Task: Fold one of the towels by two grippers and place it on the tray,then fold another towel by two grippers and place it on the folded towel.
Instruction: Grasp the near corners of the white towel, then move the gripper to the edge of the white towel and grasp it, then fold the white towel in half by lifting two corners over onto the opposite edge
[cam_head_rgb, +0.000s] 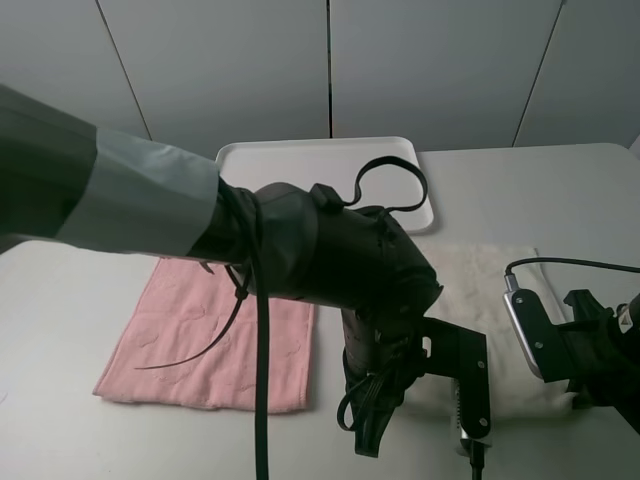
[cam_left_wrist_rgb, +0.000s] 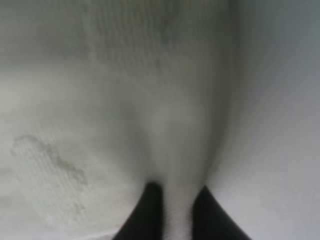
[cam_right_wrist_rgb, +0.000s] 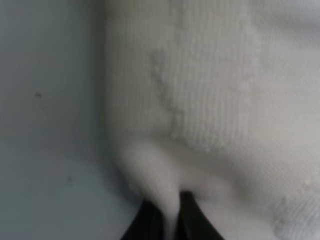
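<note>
We see a pale grey bench (cam_head_rgb: 60, 330) carrying three things. The white tray (cam_head_rgb: 300, 160) lies flat at the far edge, about midway along. The pink towel (cam_head_rgb: 190, 340) lies spread flat left of the middle, toward the near edge. The cream-white towel (cam_head_rgb: 480, 270) lies to its right, just nearer than the tray's right corner. Its left part is hidden, so we cannot tell whether the towels touch.
</note>
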